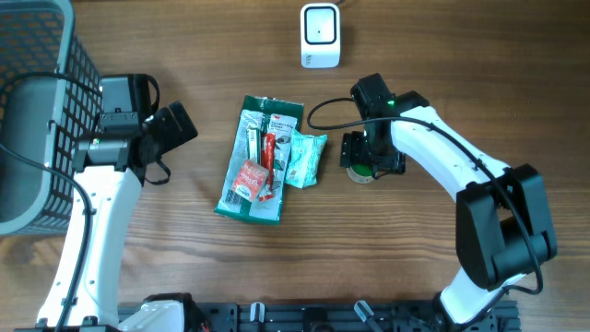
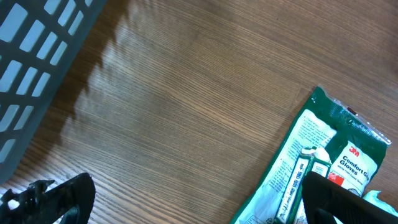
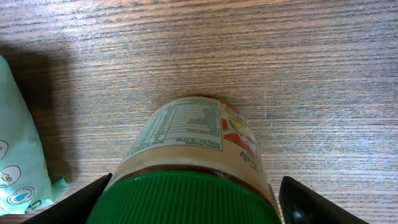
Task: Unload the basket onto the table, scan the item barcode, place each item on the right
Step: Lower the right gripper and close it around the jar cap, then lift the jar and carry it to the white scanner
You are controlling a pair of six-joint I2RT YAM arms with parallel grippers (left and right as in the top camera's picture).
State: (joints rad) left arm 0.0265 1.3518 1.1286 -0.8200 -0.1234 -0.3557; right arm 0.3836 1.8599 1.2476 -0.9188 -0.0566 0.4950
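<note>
Got the jar [image 3: 186,140] standing on the surface [image 1: 442,74], just right of the packets [image 1: 263,161], well apart from the scanner [image 1: 320,35]. Have the right gripper [image 3: 194,202] straddling its green lid [image 3: 180,193]; can't tell if clamped yet. Reading left gripper [image 2: 196,200] as wide open, idle near the basket [image 1: 37,92]. Watch for slip or tilt from a lid-only pinch, and for lifting with the barcode turned away from the scanner.
</note>
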